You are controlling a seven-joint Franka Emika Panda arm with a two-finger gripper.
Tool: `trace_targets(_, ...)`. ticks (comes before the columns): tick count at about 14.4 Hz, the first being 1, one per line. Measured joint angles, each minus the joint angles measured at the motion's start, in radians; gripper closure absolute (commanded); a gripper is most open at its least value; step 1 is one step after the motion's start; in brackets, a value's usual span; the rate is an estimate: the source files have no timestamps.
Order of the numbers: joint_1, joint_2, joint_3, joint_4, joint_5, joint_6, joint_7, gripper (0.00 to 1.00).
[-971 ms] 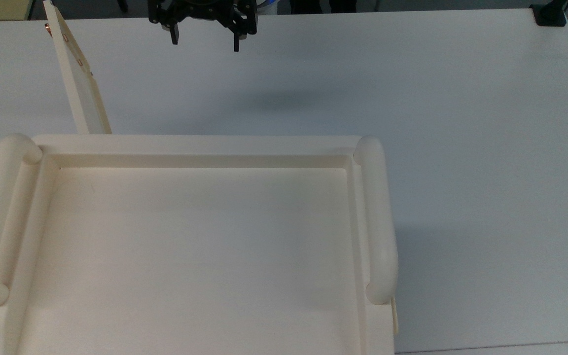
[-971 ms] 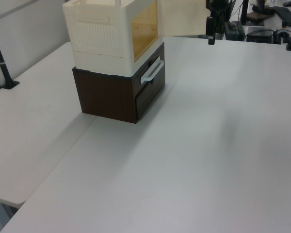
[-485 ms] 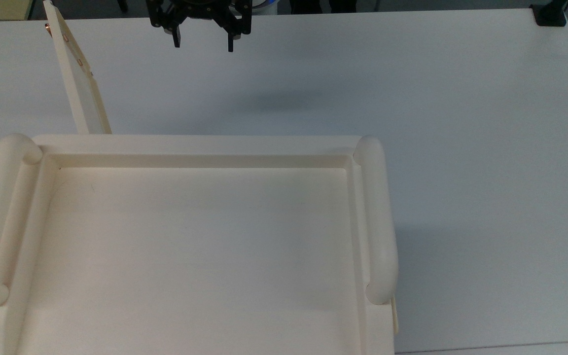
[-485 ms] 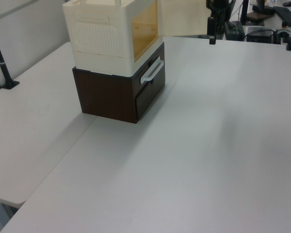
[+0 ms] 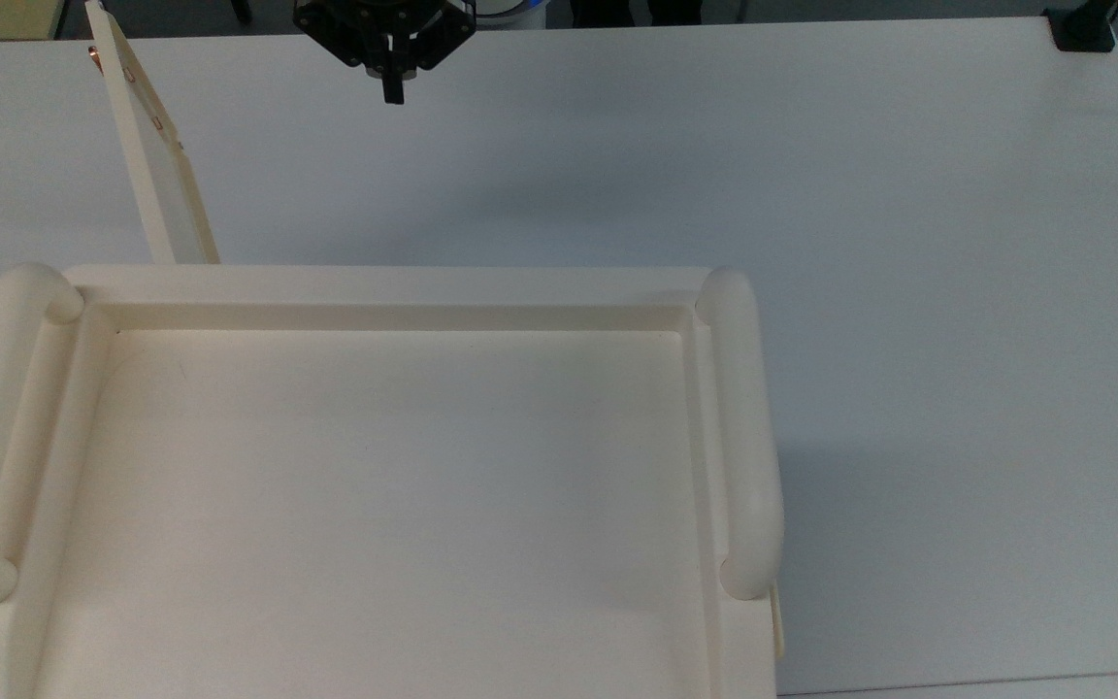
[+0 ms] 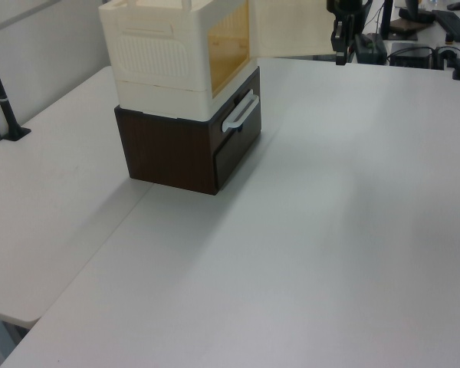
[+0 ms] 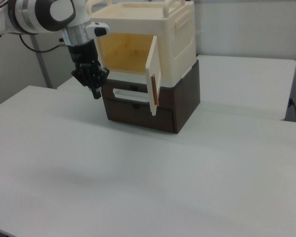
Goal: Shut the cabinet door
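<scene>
1. Cream plastic makes up the cabinet (image 7: 153, 39), which sits on a dark brown drawer unit (image 7: 148, 106) on the white bench (image 5: 811, 194).
2. The door (image 5: 147, 146) stands wide open. In the top view it juts away from the cabinet's front edge toward the top view's upper left, edge-on, with copper fittings along its free edge. In the right view it hangs out from the right view's right side of the opening, and the amber interior (image 7: 124, 52) is exposed.
3. The gripper (image 5: 391, 83) hangs above the bench in front of the cabinet, well apart from the door, on the side the door must swing toward. In the right view it (image 7: 94, 86) is at the right view's left of the opening, near drawer-handle height.
4. What has just changed: a second ago the jaws stood clearly apart in the top view. Half a second ago they were narrower. Now they are together, reading as a single black tip.
5. The gripper has otherwise barely shifted over the bench, and the door has not moved.
6. Judgement: closing the jaws makes one stiff tip for pushing, so the arm looks readied for a shove, not a grasp.
7. The task is at its start. The likely next move is to get round to the door's outer face and push it shut.
8. Risk: the thin panel could slip off the narrow tip.
</scene>
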Motion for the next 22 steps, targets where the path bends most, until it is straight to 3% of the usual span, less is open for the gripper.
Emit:
trace_targets(5,-0.027,-0.01,-0.001,0.025,0.0,0.0,-0.024,1.0)
trace_targets(9,-0.058,-0.015,-0.002,0.105,0.0,0.0,-0.025,1.0)
trace_targets(15,-0.154,-0.027,-0.004,0.212,0.0,0.0,-0.025,1.0)
trace_targets(22,-0.269,-0.027,-0.012,0.227,0.038,0.148,-0.026,1.0)
